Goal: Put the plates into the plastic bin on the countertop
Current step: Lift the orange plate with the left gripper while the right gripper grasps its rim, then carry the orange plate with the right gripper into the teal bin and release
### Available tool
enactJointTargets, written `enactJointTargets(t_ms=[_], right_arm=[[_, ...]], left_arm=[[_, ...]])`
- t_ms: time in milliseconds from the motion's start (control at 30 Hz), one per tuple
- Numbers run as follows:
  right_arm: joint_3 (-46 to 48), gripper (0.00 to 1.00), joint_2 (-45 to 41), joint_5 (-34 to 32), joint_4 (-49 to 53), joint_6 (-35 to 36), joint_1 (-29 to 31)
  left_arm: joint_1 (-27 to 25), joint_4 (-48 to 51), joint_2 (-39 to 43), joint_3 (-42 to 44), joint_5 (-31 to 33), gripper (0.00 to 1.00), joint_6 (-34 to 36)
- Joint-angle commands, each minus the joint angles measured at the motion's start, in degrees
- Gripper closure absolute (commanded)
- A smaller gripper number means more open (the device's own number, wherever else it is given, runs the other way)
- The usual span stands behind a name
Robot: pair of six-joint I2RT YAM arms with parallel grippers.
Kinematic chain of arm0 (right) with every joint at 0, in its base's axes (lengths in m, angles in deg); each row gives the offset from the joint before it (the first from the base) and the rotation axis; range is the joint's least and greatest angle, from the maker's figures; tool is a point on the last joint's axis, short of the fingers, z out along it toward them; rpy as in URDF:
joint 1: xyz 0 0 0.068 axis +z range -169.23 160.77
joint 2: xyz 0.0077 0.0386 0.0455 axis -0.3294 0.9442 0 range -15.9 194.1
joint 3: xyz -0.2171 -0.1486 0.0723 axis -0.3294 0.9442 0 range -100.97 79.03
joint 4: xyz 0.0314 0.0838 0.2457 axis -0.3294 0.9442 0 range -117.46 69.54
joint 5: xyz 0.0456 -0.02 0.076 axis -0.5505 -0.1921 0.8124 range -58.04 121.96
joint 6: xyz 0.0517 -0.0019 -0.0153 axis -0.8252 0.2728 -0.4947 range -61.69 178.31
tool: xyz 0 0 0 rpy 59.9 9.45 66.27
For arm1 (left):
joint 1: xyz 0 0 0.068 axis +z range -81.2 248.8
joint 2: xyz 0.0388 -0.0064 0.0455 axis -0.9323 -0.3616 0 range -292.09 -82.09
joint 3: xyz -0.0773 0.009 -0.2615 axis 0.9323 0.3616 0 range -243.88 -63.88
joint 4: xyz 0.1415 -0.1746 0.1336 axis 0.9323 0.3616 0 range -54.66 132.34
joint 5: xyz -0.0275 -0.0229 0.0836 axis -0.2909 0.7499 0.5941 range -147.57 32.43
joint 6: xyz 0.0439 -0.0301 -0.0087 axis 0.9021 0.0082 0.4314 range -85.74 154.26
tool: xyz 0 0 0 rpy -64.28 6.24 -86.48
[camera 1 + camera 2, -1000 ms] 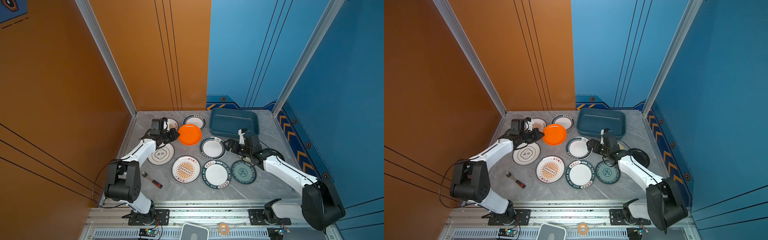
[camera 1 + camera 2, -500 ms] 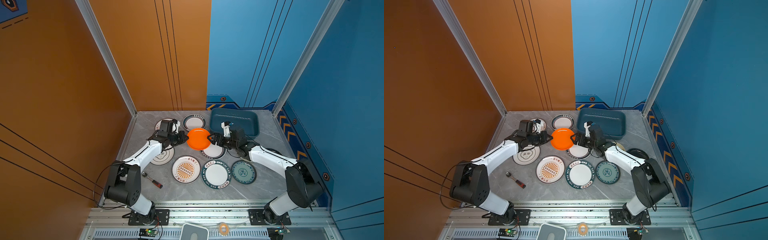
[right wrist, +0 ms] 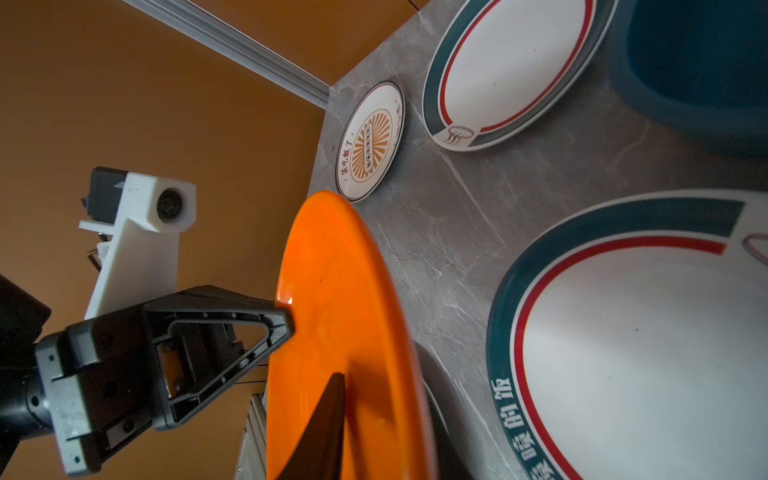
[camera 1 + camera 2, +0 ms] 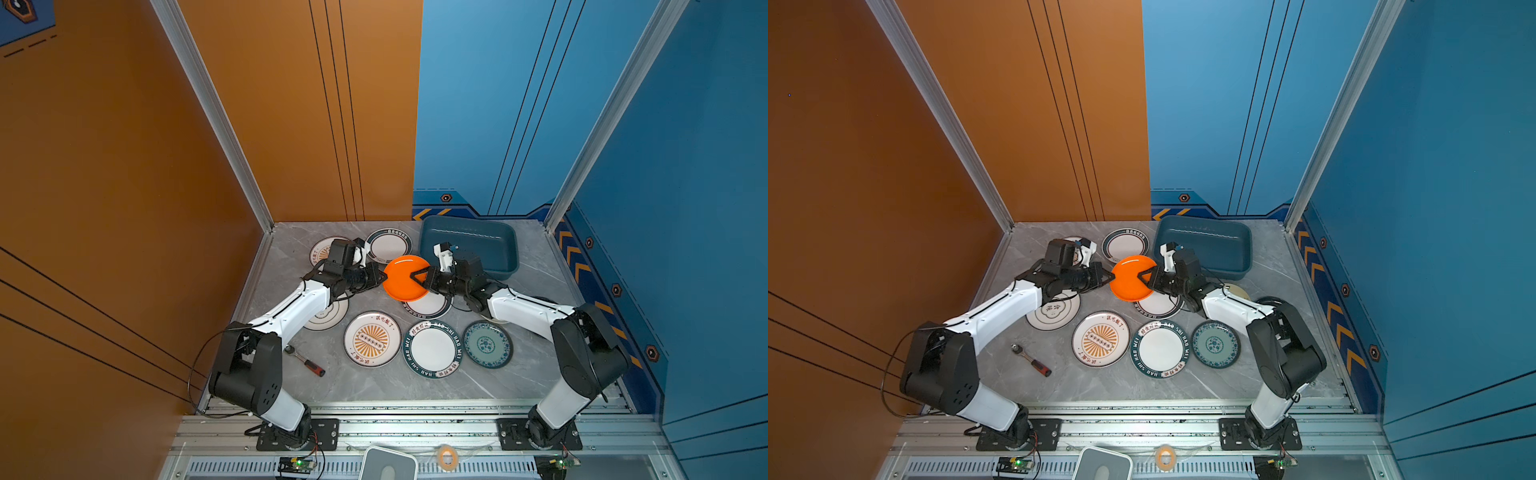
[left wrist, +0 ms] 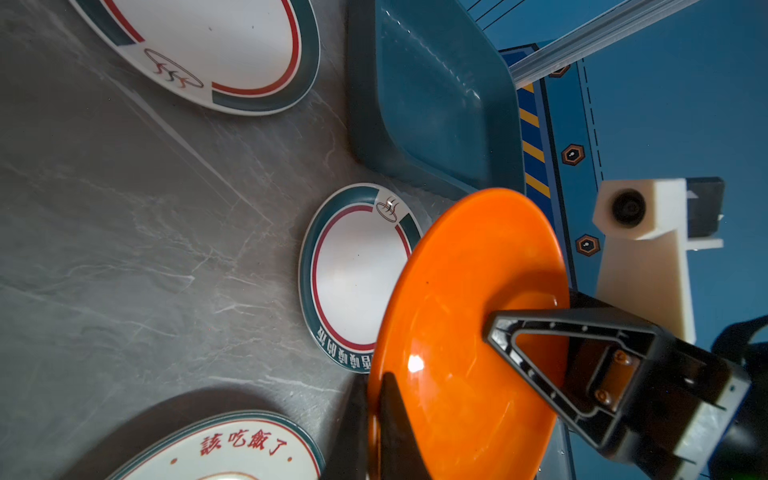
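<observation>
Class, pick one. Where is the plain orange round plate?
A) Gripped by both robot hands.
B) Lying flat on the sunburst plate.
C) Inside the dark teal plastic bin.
A: the left hand and right hand clamp opposite rims of the plain orange round plate.

Round white plate with orange sunburst [image 5: 232, 457]: red characters 該吃飯了 on the rim

Round white plate with dark green lettered rim [image 4: 432, 349]: HAO, SHI, WEI, MEI legible

Round white plate with green rim and red ring [image 5: 353, 274]: rim characters ending 的饭

Round grey-ringed white plate [image 4: 1054, 309]: 食味 at centre
</observation>
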Motion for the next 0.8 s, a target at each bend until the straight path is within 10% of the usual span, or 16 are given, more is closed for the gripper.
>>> enactJointTargets(t_ms=[0,267,433,767], right_arm=[[0.51,0.91,0.27,1.22,-0.20,1.11,0.68],[0.43,1.00,-2.80,0.50,4.15,2.86,-2.49],[-3.51,1.00,-7.03,-2.96,17.14,9.29,-7.52],[-16.86,1.00,-3.47,-6.74,32.69,16.60,-27.37]], left_arm=[[-1.17,-1.94,-0.15,-2.41,-2.03,1.00,0.06],[-1.43,-1.57,-0.74,-2.26,-1.34,0.66,0.85],[-1.60,-0.02,-0.33,-2.26,-0.75,0.02,3.77],[-0.62,-8.50,-1.56,2.41,0.16,0.02,2.83]])
